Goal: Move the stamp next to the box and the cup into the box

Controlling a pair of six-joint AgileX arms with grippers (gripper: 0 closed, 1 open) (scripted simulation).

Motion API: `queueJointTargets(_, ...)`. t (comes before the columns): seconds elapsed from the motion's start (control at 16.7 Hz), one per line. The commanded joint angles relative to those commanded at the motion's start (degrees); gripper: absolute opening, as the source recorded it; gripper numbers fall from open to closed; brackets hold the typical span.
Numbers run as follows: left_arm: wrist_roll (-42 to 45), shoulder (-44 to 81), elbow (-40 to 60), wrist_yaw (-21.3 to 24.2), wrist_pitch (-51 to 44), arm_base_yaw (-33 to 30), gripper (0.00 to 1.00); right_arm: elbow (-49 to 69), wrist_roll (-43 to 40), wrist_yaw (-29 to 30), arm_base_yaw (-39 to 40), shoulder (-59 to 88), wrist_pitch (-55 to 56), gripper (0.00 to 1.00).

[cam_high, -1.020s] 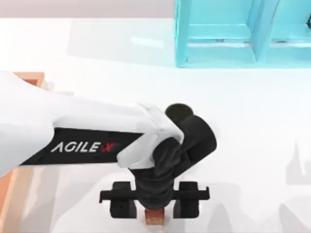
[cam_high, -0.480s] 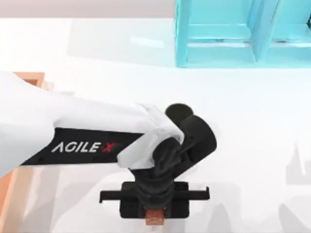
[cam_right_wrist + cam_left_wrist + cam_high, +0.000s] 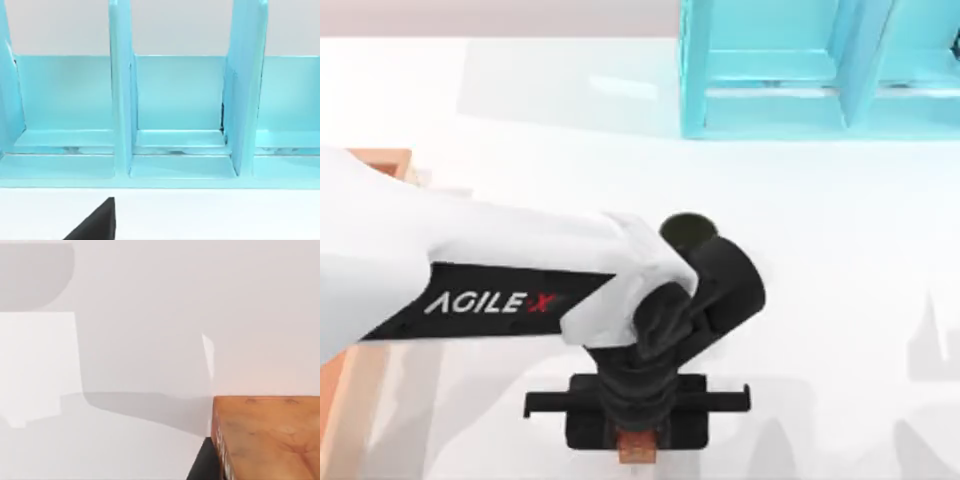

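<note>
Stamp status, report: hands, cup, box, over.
Left hand shut on stamp, near table edge. Cup half under the arm, not in box at left. Right hand parked facing turquoise shelf.

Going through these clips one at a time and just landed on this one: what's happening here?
The left arm reaches across the table from the left, and its left gripper is closed on the stamp near the front edge. The cup stands on the table just behind the arm, not yet in the box, whose corner shows at the far left. The turquoise shelf sits at the back right. The right wrist view faces that shelf.
</note>
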Motion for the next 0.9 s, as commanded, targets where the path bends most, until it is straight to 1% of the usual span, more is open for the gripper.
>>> queueJointTargets(0.18, 2.32, -3.93, -0.53, -0.02, -3.79, 2.97, 0.0, 0.0, 0.0, 0.0, 0.0, 0.0, 0.0, 1.0)
queueJointTargets(0.48, 9.68, -18.28, -1.72, -0.02, -16.19, 10.18, 0.0, 0.0, 0.0, 0.0, 0.0, 0.0, 0.0, 1.0)
queueJointTargets(0.6, 12.12, -21.78, -2.07, -0.02, -19.58, 12.48, 0.0, 0.0, 0.0, 0.0, 0.0, 0.0, 0.0, 1.0)
queueJointTargets(0.9, 13.0, -22.58, -2.01, -0.08, -20.52, 13.02, 0.0, 0.0, 0.0, 0.0, 0.0, 0.0, 0.0, 1.0)
